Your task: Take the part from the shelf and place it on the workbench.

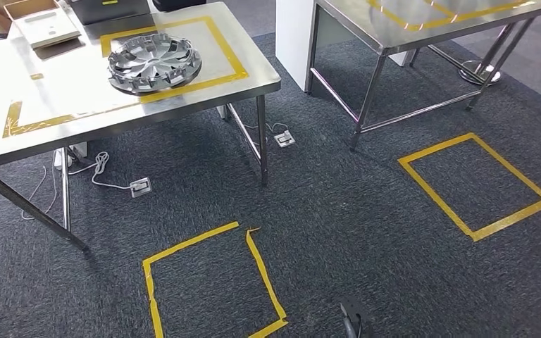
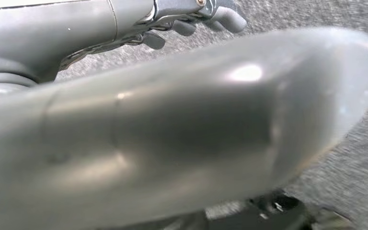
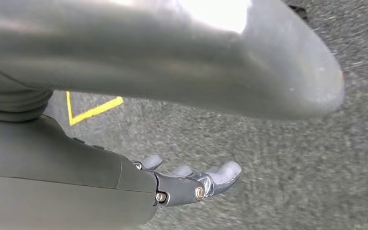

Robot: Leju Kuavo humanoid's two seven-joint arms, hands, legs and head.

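We record a second steel table (image 1: 394,32) at upper right, yellow tape on its top; two yellow tape squares on the dark carpet, one near (image 1: 211,282), one to the right (image 1: 475,184); two floor sockets (image 1: 141,187) beneath the left table, a white cable (image 1: 98,167) beside one; a flat box (image 1: 42,24) at top left.

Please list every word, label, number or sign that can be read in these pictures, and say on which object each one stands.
None can be read.
The flat white box on the steel table carries faint grey marks on its lid, too small and blurred to read.
The wheel cover shows no text.
The yellow tape outlines on the carpet are plain lines with no text.
The wrist views show no writing.
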